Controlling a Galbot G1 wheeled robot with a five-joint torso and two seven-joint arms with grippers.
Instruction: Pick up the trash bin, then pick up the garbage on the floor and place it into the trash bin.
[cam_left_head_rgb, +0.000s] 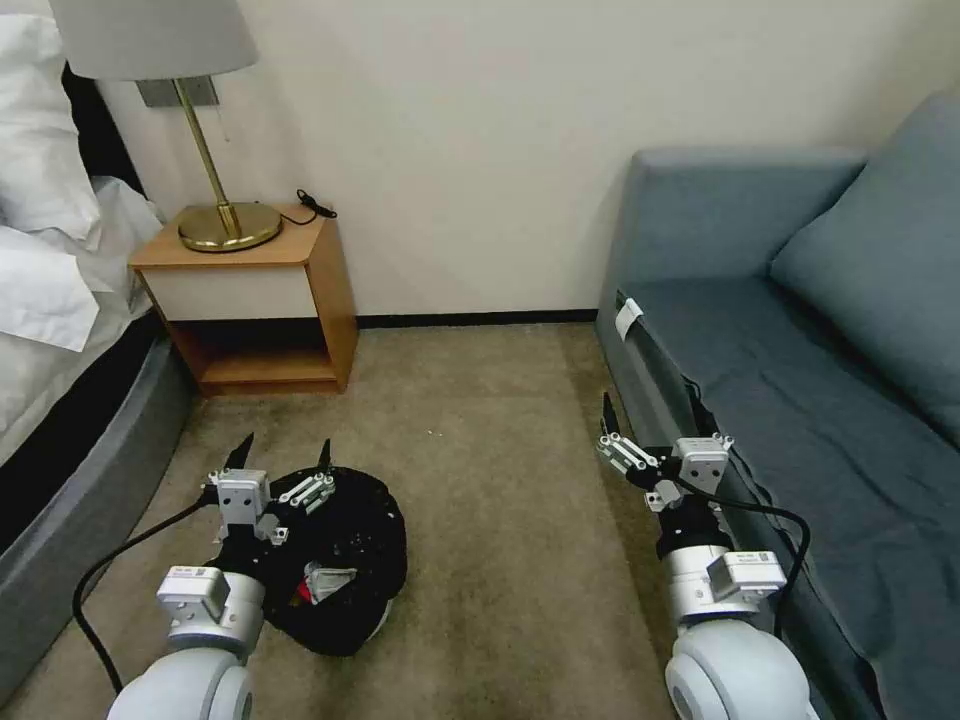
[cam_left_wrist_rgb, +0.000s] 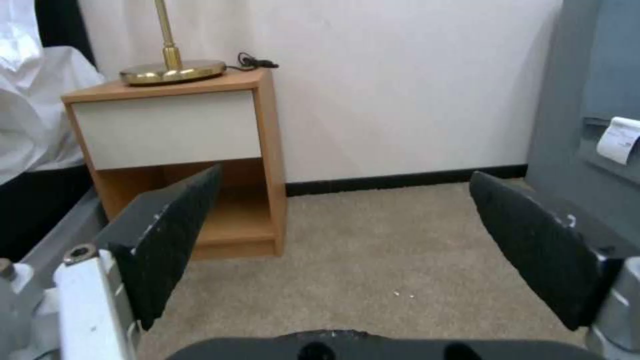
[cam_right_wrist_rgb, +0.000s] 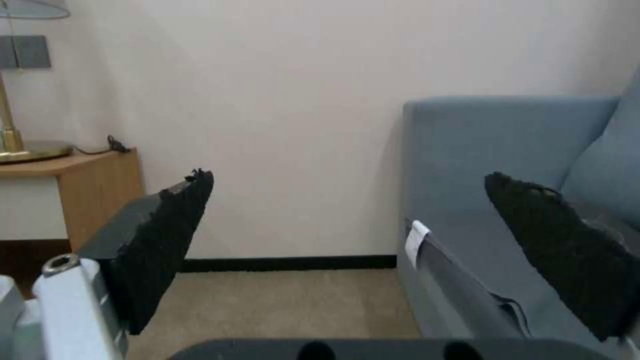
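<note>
The trash bin (cam_left_head_rgb: 350, 555), round with a black bag liner, sits on the carpet at the lower left. Inside the bag I see garbage: a red scrap (cam_left_head_rgb: 299, 593) and a pale crumpled piece (cam_left_head_rgb: 330, 581). My left gripper (cam_left_head_rgb: 285, 452) hovers over the bin's left rim, open and holding nothing. In the left wrist view its fingers (cam_left_wrist_rgb: 173, 235) spread wide toward the carpet and nightstand. My right gripper (cam_left_head_rgb: 648, 428) hangs beside the sofa's front edge, also open and holding nothing. Its fingers (cam_right_wrist_rgb: 160, 240) are far apart in the right wrist view.
A wooden nightstand (cam_left_head_rgb: 255, 300) with a brass lamp (cam_left_head_rgb: 228, 225) stands against the wall at the back left, beside the bed (cam_left_head_rgb: 60, 330). A grey-blue sofa (cam_left_head_rgb: 800, 380) runs along the right. Open beige carpet (cam_left_head_rgb: 480, 440) lies between them.
</note>
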